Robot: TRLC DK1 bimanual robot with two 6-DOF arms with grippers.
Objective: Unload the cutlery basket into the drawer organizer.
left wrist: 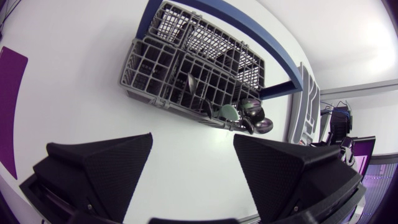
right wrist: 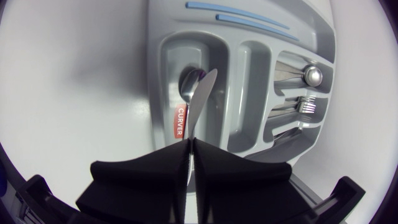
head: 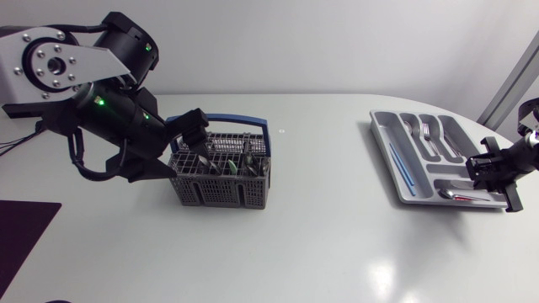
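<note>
Clamped on a table knife [right wrist: 200, 102], the right gripper [right wrist: 188, 146] hangs over the drawer organizer's [right wrist: 233, 81] end compartment, so placing is in hand and release should come next. Well away from the organizer, the left gripper [left wrist: 193, 142] gapes empty by the cutlery basket [head: 221, 178].

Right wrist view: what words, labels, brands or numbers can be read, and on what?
Red label, white capitals: a maker's mark, left unquoted; it sits in an end compartment of the drawer organizer, by the knife in the right gripper.
Head view: same label, too small to read.
No other words, numbers or signs.
</note>
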